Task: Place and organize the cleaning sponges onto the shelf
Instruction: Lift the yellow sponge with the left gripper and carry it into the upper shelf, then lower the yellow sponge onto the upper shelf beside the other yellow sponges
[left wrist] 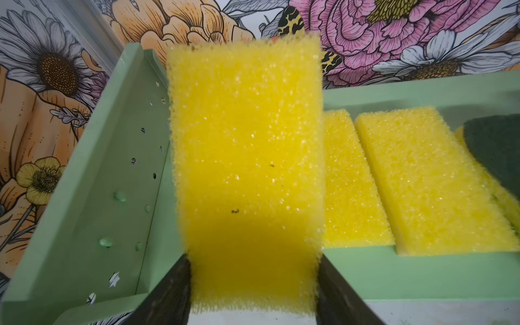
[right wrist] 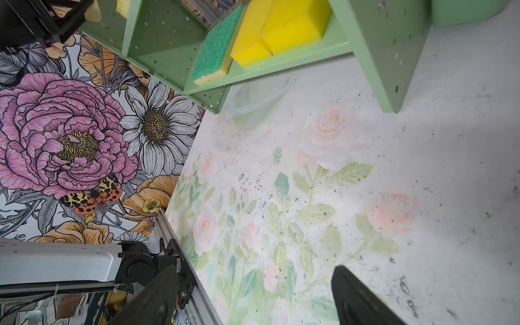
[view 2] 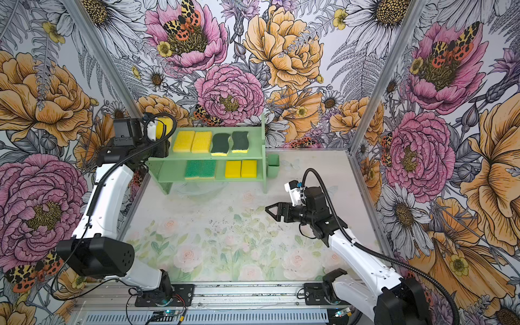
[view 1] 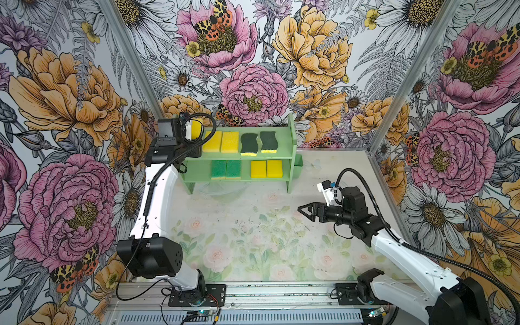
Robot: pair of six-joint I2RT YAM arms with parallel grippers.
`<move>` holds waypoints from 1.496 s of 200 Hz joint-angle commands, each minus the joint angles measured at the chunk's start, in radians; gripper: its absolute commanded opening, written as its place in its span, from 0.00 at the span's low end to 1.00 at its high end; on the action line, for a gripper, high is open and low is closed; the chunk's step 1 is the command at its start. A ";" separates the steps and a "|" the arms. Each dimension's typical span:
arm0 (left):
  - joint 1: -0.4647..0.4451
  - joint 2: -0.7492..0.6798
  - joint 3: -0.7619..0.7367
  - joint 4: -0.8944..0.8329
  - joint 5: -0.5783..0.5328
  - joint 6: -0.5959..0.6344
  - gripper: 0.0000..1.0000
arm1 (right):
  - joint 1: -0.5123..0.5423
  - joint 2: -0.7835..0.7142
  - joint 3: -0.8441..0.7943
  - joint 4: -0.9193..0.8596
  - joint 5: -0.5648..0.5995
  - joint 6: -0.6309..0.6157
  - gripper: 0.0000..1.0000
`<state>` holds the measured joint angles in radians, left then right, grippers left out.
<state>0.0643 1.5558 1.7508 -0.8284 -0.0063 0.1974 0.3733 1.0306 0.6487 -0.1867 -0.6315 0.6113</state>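
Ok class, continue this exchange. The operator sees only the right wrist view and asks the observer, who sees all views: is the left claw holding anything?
Observer: Yes, the left claw is shut on a plain yellow sponge.
Operator: Where is it?
Observer: In both top views, at the left end of the top tier of the shelf.
Operator: What lies on that tier?
Observer: Two flat yellow sponges, then two dark-green wavy sponges towards the right.
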 commanded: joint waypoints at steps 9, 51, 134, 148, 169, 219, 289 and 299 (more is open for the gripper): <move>0.009 0.020 0.041 -0.011 -0.007 0.041 0.64 | -0.008 0.021 0.055 0.005 0.009 -0.010 0.87; 0.008 0.054 0.084 -0.038 -0.052 0.068 0.63 | -0.010 0.054 0.078 0.007 0.015 -0.017 0.87; 0.020 0.065 0.061 -0.041 -0.075 0.069 0.64 | -0.010 0.081 0.084 0.006 0.005 -0.027 0.87; 0.021 0.070 0.064 -0.041 -0.079 0.071 0.64 | -0.010 0.085 0.087 0.007 0.005 -0.027 0.88; 0.029 0.076 0.070 -0.041 -0.063 0.072 0.64 | -0.010 0.088 0.089 0.007 0.005 -0.025 0.88; 0.039 0.098 0.070 -0.041 -0.044 0.067 0.64 | -0.011 0.083 0.082 0.007 0.012 -0.024 0.88; 0.042 0.119 0.066 -0.041 -0.021 0.060 0.63 | -0.011 0.084 0.072 0.006 0.018 -0.025 0.88; 0.041 0.121 0.064 -0.041 -0.021 0.059 0.63 | -0.011 0.085 0.073 0.007 0.018 -0.027 0.88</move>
<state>0.0959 1.6653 1.8084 -0.8688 -0.0551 0.2543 0.3714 1.1095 0.7059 -0.1909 -0.6277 0.6041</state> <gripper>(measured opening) 0.633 0.877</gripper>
